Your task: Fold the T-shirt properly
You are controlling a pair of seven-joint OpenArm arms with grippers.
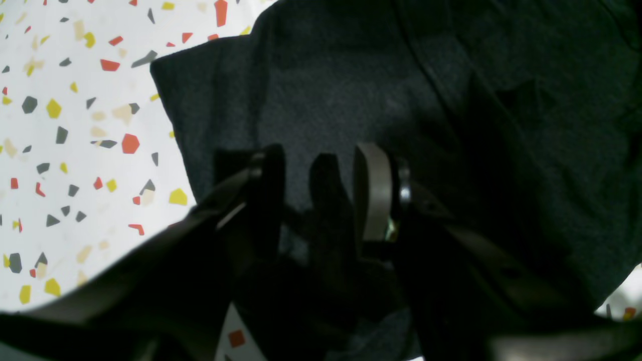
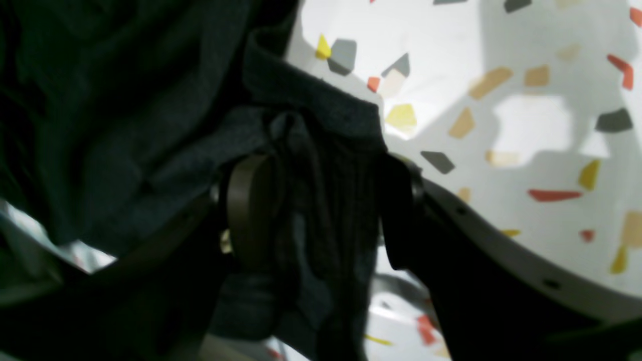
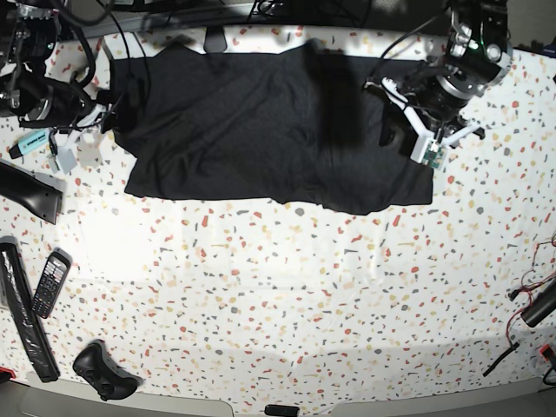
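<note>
T-shirt (image 3: 252, 130) lies long across the desk (image 3: 287, 287), each end below the part-open fingers of the right hand (image 2: 321, 210) and left hand (image 1: 321, 195).

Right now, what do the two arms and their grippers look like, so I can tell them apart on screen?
The left gripper has dark curved fingers, one faced with a grey-beige pad. The right gripper is built the same, on a pale grey link with small holes. In the base view the left arm is black with white brackets, a green light and black cables.
</note>
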